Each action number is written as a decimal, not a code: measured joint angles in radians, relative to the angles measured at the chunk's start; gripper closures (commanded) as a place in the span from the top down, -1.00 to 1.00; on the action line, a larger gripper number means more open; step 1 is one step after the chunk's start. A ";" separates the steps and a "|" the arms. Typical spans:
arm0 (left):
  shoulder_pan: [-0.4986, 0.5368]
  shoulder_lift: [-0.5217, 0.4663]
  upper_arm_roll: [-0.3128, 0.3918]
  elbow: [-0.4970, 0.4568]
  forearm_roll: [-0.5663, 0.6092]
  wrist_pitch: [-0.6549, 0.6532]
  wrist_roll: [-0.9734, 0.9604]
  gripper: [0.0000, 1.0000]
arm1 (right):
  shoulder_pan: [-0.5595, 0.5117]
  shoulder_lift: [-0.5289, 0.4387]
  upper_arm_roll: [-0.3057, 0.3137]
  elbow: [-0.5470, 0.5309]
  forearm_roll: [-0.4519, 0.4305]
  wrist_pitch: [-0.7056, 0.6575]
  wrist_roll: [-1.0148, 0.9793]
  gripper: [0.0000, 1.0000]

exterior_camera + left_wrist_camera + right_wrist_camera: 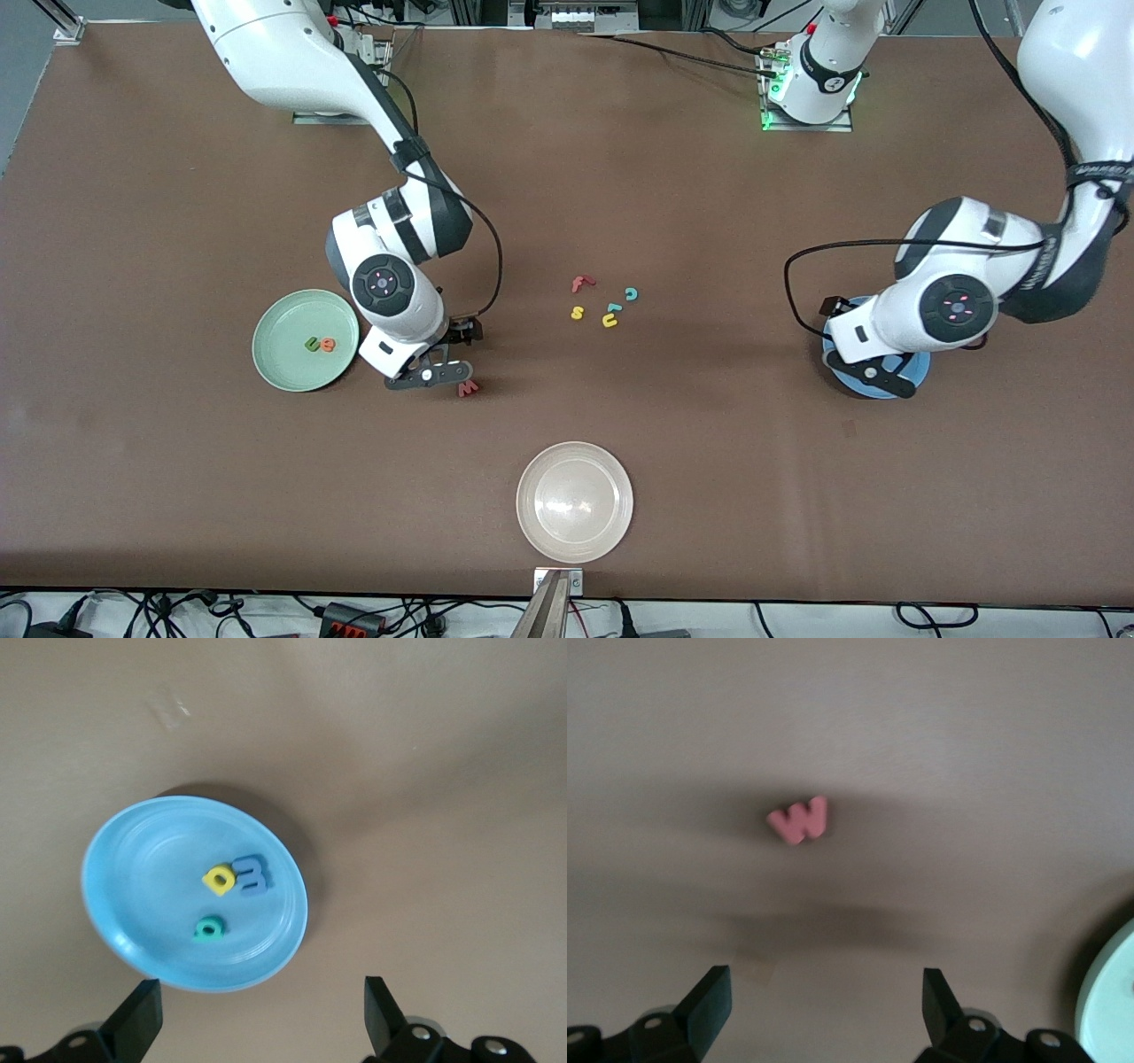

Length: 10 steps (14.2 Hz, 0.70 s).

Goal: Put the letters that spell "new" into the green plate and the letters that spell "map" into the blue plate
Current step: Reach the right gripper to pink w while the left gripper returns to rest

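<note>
1. Letter w (pixel 799 819), pinkish red, lies flat on the bare table (pixel 567 177), not yet in a plate. The right gripper (pixel 431 372) hangs just above it with fingers spread wide and nothing between them. In the front view the w sits at about 4 o'clock from that gripper, just beside its tip.
2. Green plate (pixel 275 363) lies at 9 o'clock from the right gripper, close by. It already has the n (pixel 312 344) and e (pixel 328 345) side by side near its middle.
3. Judged step: the word "new" lacks only the w. The next move calls for closing on the w's narrow sides, lifting it, and carrying it over the plate's rim.
4. Left gripper (pixel 261 1023) hovers over the blue plate (pixel 133 886), fingers fully apart and empty. Inside lie the p touching the m (pixel 252 874), with the a near them. "Map" looks finished, and this arm waits.
5. Room: the stretch from w to the green plate is bare table. Spare letters cluster at table centre, about 2 o'clock from the w and well apart: f (pixel 581 283), c (pixel 631 293), s (pixel 577 312), u (pixel 609 321) and one more small teal letter.
6. Cream plate (pixel 575 501) sits at 5 o'clock from the w, near the table's front edge, clear of the path.
</note>
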 measured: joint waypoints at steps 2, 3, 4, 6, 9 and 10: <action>0.001 -0.001 -0.023 0.057 -0.009 -0.066 0.000 1.00 | -0.014 0.019 0.000 0.027 0.001 0.012 -0.064 1.00; 0.002 -0.001 -0.038 0.085 -0.009 -0.110 0.000 1.00 | -0.014 0.021 0.002 0.037 0.001 0.013 -0.090 1.00; 0.002 -0.001 -0.054 0.124 -0.009 -0.163 0.000 1.00 | -0.011 0.021 0.006 0.048 0.001 0.013 -0.123 1.00; 0.003 -0.004 -0.080 0.223 -0.009 -0.259 0.000 1.00 | 0.007 0.021 0.011 0.064 0.001 0.013 -0.198 1.00; 0.006 -0.018 -0.085 0.336 -0.034 -0.331 0.003 1.00 | 0.021 0.022 0.014 0.068 0.001 0.017 -0.352 1.00; 0.004 -0.034 -0.076 0.349 -0.065 -0.332 0.003 1.00 | 0.022 0.022 0.014 0.068 0.001 0.017 -0.411 1.00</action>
